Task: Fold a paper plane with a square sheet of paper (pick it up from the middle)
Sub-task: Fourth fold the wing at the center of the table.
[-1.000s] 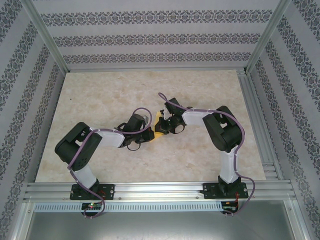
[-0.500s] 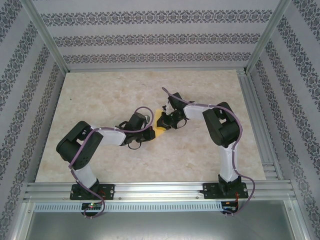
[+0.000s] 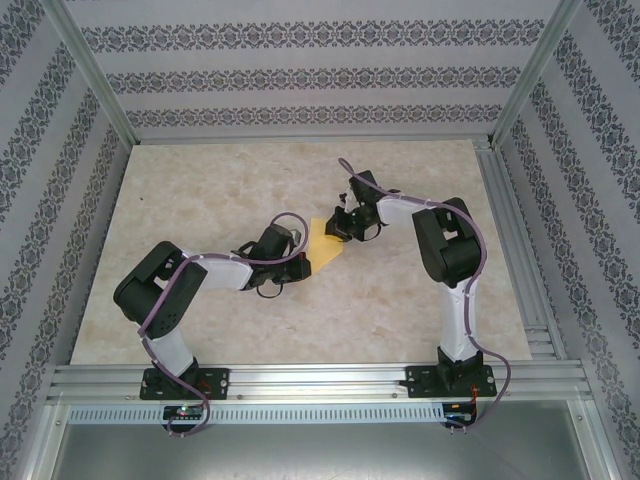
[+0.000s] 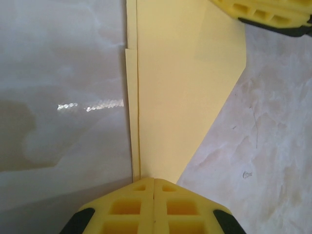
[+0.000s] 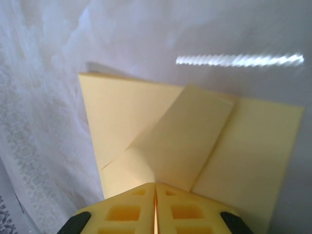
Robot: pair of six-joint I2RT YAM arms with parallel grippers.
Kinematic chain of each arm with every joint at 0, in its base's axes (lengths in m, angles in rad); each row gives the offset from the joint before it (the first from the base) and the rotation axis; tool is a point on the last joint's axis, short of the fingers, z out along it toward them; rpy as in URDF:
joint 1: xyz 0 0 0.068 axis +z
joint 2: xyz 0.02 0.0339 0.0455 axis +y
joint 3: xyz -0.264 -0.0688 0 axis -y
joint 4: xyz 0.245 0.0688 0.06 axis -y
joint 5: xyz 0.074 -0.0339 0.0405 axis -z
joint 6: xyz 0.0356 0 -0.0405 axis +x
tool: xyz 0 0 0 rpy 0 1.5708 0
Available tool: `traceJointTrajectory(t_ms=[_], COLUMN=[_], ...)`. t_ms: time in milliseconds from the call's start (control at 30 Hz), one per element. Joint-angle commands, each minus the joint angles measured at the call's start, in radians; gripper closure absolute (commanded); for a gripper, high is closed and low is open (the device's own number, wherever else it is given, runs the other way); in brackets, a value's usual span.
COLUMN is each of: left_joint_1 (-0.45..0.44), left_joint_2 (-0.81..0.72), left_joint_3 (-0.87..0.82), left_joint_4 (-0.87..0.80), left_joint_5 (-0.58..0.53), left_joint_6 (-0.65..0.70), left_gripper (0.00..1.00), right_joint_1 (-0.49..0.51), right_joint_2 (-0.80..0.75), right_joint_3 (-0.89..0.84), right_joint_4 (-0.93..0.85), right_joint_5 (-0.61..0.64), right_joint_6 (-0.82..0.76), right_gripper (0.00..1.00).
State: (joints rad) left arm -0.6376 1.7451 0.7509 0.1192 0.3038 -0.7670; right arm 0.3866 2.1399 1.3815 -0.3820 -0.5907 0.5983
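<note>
Midway across the desk [image 3: 200, 200], the part-folded paper [image 3: 326, 245] spans between the left pincer [image 4: 154, 185] and right pincer [image 5: 156, 187], both clamped on it. It looks light, limp and tearable, probably best held at its layered creases.

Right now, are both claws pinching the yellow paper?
Yes: the left gripper is shut on one end of the folded yellow paper, the right gripper on another.
</note>
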Motion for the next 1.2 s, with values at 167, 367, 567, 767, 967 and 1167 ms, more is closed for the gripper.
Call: traceJointTrajectory(t_ms=[167,367,567,767,967,1167], left_joint_1=[-0.010,-0.010,-0.010,-0.010,-0.010,-0.010], left_joint_2=[-0.032,-0.147,-0.152,-0.082,-0.064,-0.074], left_joint_3=[-0.005,-0.004,-0.012,-0.005,-0.021,-0.028], left_joint_4=[-0.207,-0.141,-0.047,-0.036,-0.037,0.007], left_joint_5=[0.025,0.005,0.005,0.041,0.066,0.086], left_joint_6=[0.035,0.007,-0.017,-0.023,-0.017,-0.020], left_gripper=[0.98,0.88,0.84,0.87,0.87,0.86], right_joint_1=[0.002,0.070,0.149,0.159,0.161,0.161], right_joint_2=[0.010,-0.120,-0.205,-0.191,-0.199,-0.184], right_joint_3=[-0.045,-0.217,-0.332,-0.341,-0.316,-0.296], right_joint_4=[0.063,0.171,0.258,0.298,0.324,0.291], right_joint_5=[0.074,0.063,0.075,0.056,0.005,0.005], right_joint_6=[-0.010,0.097,0.194,0.203,0.165,0.140], right_gripper=[0.90,0.90,0.90,0.89,0.87,0.87])
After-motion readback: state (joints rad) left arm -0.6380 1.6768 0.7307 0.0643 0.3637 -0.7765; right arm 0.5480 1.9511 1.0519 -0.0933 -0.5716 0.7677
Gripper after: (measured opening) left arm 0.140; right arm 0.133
